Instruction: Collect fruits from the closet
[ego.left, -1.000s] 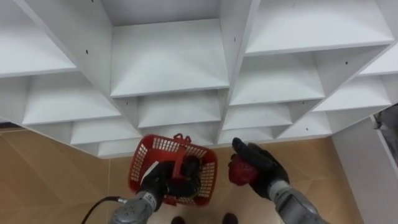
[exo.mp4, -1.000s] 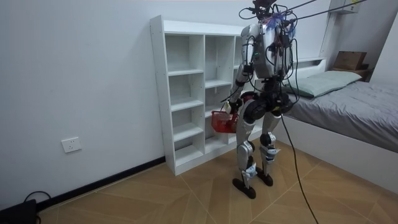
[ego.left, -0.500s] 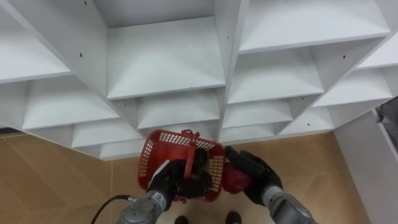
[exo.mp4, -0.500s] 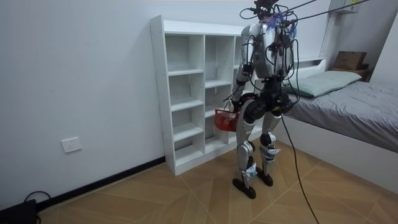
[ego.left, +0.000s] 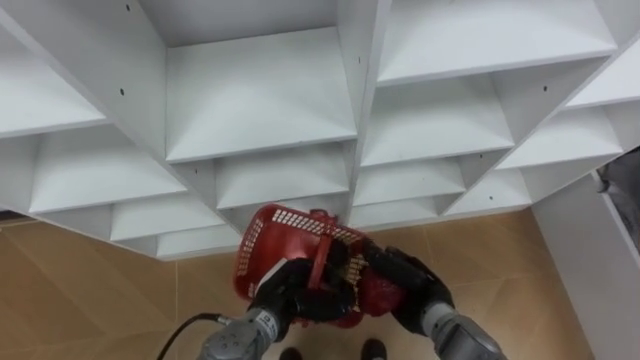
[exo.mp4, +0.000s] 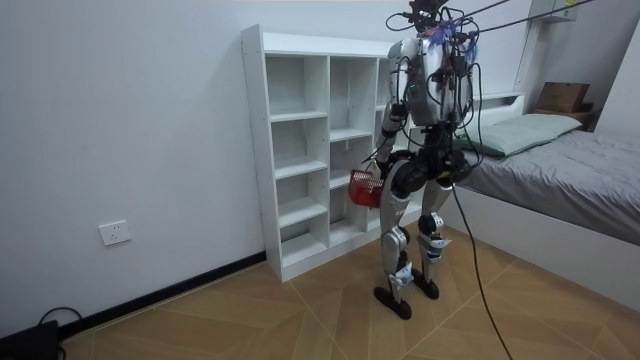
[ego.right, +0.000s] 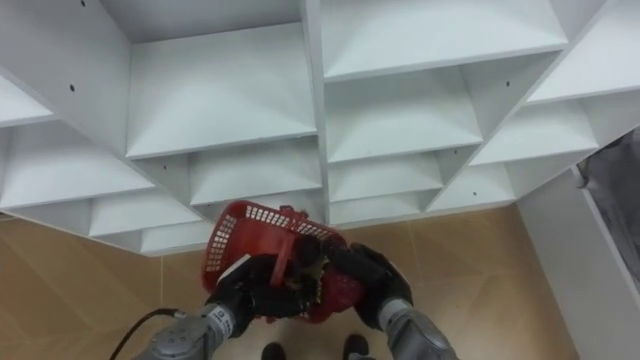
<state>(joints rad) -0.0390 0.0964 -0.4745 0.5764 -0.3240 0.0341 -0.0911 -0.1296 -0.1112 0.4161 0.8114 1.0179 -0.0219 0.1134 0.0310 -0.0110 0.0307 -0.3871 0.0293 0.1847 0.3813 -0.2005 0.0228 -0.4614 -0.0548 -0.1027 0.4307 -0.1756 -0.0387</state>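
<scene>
Room view — basket (exo.mp4: 364, 187) (red) beside closet (exo.mp4: 297, 116)

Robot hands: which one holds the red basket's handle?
The left hand, coming in from the lower left: it curls round the handle of the red plastic basket. The right hand instead grips a round red fruit beside that basket.

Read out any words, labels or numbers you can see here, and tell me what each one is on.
No readable text anywhere.
White shelf unit: plain, no print.
Red basket, held by the left hand: no label visible.
Red fruit in the right hand: no sticker visible.
Wall socket and brown box: too small to tell.
</scene>
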